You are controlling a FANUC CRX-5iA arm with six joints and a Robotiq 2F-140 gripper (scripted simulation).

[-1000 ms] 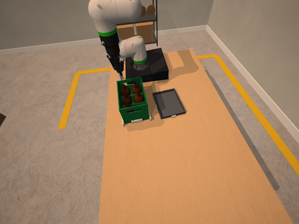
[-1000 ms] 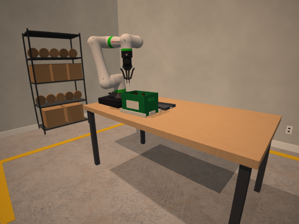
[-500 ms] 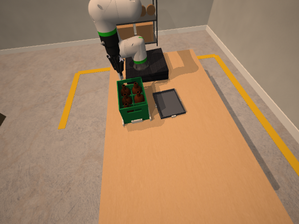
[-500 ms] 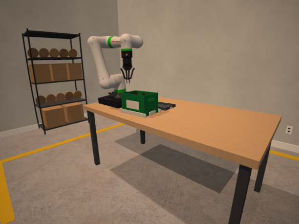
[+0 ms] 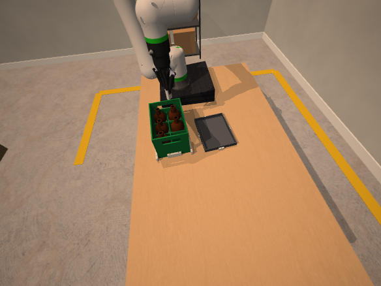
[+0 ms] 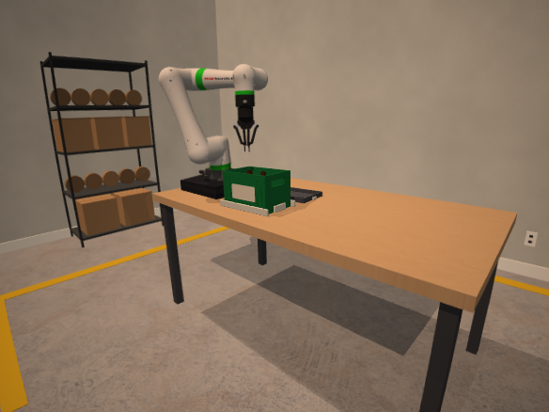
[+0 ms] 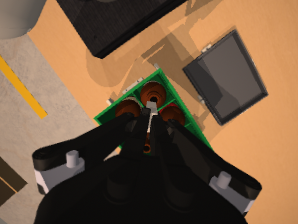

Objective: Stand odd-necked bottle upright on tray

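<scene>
Five brown bottles (image 5: 177, 125) (image 7: 153, 93) stand in the crate (image 5: 173, 145) (image 6: 277, 193) (image 7: 200, 137) below the closed, empty hand (image 5: 169, 95) (image 6: 246, 150) (image 7: 150, 108)

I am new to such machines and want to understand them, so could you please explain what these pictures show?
One jointed robot arm stands at one end of a table. Its gripper points down, closed, holding nothing.

The top picture looks down from above; the exterior one looks from the side; the wrist one looks past the gripper's fingers.

On the table are a green crate with five brown bottles standing inside, and beside it a dark, empty tray.
</scene>
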